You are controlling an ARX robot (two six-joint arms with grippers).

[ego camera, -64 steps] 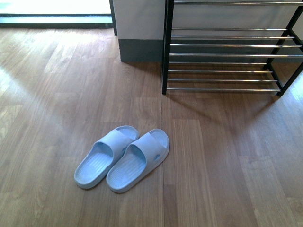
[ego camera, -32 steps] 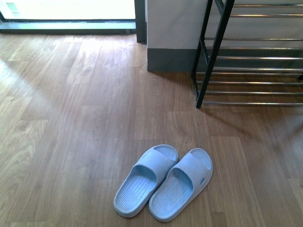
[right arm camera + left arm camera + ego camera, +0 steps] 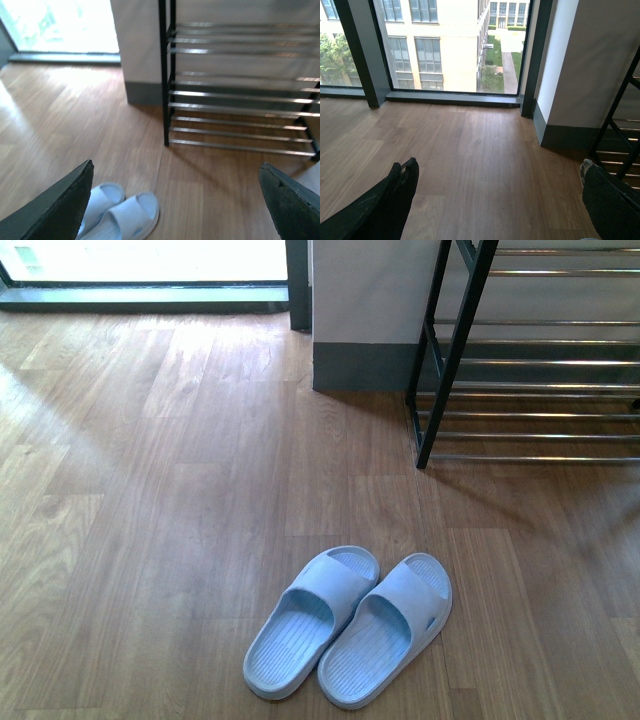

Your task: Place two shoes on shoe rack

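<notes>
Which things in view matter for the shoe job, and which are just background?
For the job:
pale blue slide sandals, side by side, not yet racked
shoe rack

Just there:
wooden floor
window
white wall with grey skirting

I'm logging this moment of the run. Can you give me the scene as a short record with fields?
sandals: pale blue pair, side by side and touching, flat on the floor, toes away from the robot
rack: black frame, chrome bars, beyond the sandals and to the right; no shoes on the bars in view
sneakers: in no view
left gripper: open, empty
right gripper: open, empty, sandals and rack ahead of it
progress: no shoe picked up or placed
</notes>
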